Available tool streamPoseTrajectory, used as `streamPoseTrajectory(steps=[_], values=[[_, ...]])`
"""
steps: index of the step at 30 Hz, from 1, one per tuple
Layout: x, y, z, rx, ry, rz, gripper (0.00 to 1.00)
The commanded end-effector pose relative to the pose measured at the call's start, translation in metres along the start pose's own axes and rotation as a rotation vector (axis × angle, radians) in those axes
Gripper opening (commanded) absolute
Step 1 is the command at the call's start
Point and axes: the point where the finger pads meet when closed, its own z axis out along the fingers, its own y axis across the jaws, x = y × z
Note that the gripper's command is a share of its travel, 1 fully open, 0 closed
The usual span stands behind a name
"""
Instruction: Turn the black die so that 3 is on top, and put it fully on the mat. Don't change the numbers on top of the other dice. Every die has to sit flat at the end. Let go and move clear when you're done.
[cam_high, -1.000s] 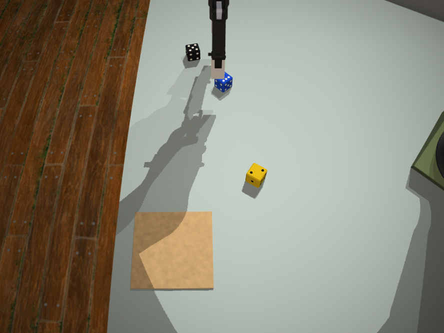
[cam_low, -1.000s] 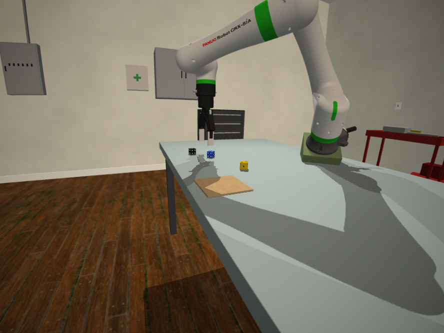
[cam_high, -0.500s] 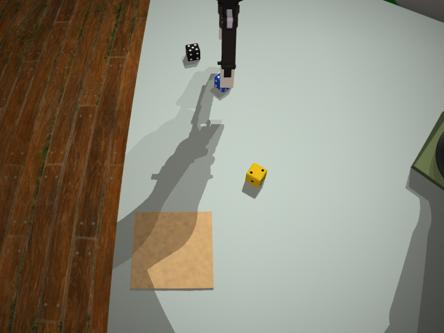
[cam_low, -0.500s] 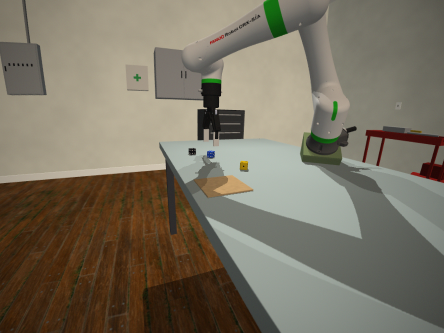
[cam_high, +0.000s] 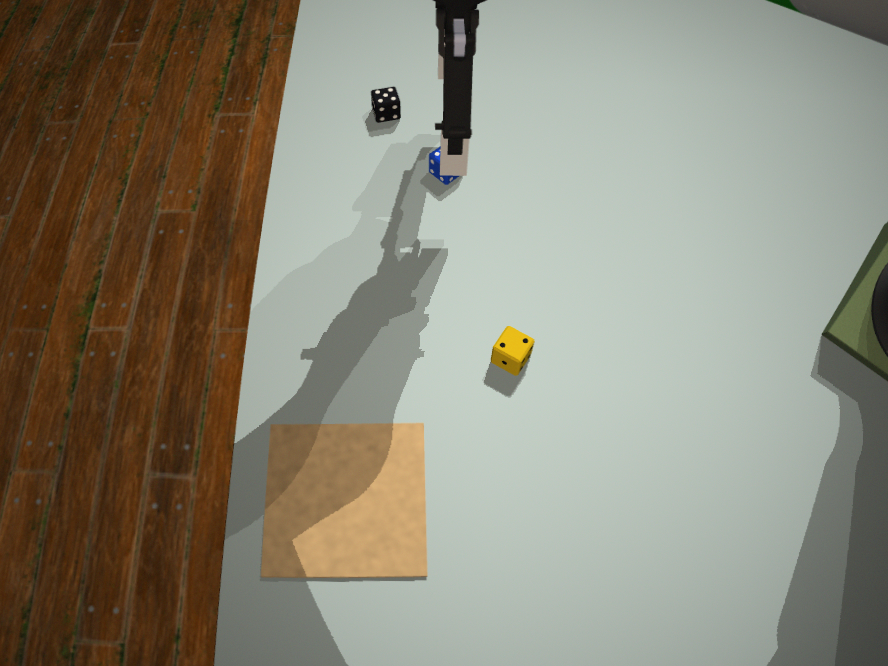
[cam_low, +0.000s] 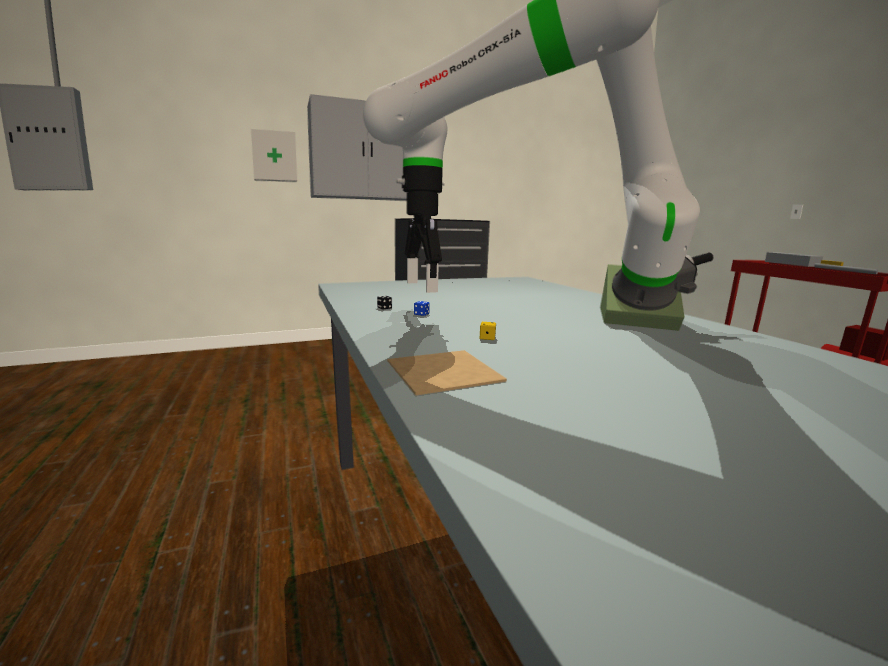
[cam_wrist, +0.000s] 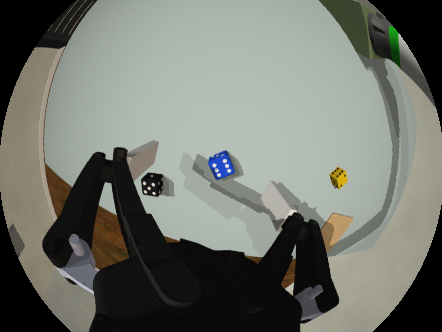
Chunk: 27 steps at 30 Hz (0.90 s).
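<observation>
The black die (cam_high: 385, 104) (cam_low: 384, 302) (cam_wrist: 152, 183) with white pips sits flat on the grey table near its far left edge, well away from the tan mat (cam_high: 344, 501) (cam_low: 448, 371) (cam_wrist: 336, 225). My gripper (cam_high: 453, 156) (cam_low: 421, 279) (cam_wrist: 212, 171) is open and empty. It hangs a little above the table over the blue die (cam_high: 437, 170) (cam_low: 421, 308) (cam_wrist: 221, 165), just right of the black die. In the top view a finger hides part of the blue die. The mat holds nothing.
A yellow die (cam_high: 512, 349) (cam_low: 488, 330) (cam_wrist: 338, 177) sits mid-table between the blue die and the mat. The robot's green base (cam_high: 857, 308) (cam_low: 641, 309) stands at the right. The table's left edge (cam_high: 247, 344) drops to a wooden floor close to the black die.
</observation>
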Motion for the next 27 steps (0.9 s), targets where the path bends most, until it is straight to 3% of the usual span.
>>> streamPoseTrajectory(steps=[1, 19, 27], values=[[0.0, 0.0, 0.0, 0.0, 0.0, 0.0, 1.0], [0.0, 0.001, 0.0, 0.0, 0.0, 0.0, 1.0], [0.006, 0.024, 0.0, 0.0, 0.0, 0.0, 1.0]])
